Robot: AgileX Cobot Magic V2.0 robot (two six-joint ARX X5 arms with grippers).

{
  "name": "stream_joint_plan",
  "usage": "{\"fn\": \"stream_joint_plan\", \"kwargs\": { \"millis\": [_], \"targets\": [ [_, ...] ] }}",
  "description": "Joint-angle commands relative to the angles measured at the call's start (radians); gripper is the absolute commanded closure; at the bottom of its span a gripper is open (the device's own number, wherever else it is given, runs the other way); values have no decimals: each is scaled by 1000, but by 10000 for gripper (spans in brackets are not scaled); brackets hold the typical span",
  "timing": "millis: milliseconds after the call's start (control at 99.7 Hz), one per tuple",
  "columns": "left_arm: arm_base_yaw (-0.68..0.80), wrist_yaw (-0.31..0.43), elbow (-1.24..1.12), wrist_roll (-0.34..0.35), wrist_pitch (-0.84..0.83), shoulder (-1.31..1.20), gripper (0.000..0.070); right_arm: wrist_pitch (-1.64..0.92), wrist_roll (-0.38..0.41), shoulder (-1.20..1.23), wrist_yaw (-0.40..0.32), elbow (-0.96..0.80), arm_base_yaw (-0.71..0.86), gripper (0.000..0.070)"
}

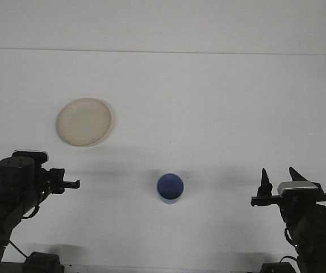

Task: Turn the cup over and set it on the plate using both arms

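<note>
Blue, the cup [170, 187] stands on the white table [208, 102], untouched. The cream plate [84, 121] lies up and to the left of the cup, well apart. Left of the cup, the left gripper [66, 183] points sideways toward it; it is closed. Right of the cup, the right gripper [279, 178] has its two fingers spread, grasping nothing.

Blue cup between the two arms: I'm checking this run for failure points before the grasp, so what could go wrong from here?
1. The blue cup stands free and unsupported; a gripper arriving off-centre could tip or roll it away.
2. The plate lies far left and further back, so the cup may slip during that carry.
3. The left gripper points sideways toward the cup; a low sweep might push it rather than grasp.
</note>
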Motion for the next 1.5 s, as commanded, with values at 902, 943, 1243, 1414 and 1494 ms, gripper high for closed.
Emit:
{"fn": "stream_joint_plan", "kwargs": {
  "millis": [902,943,1243,1414,1494],
  "targets": [
    [-182,90,206,-13,-57,191,120,10,1,5,-2,3,1,210],
    [-221,90,233,-13,-56,229,119,10,1,5,-2,3,2,210],
    [-494,90,428,-26,-42,529,119,10,1,5,-3,3,1,210],
    [-597,90,496,-28,-41,664,118,10,1,5,-3,3,1,210],
    [-631,90,506,-28,-34,715,117,10,1,5,-2,3,1,210]
  ]
}}
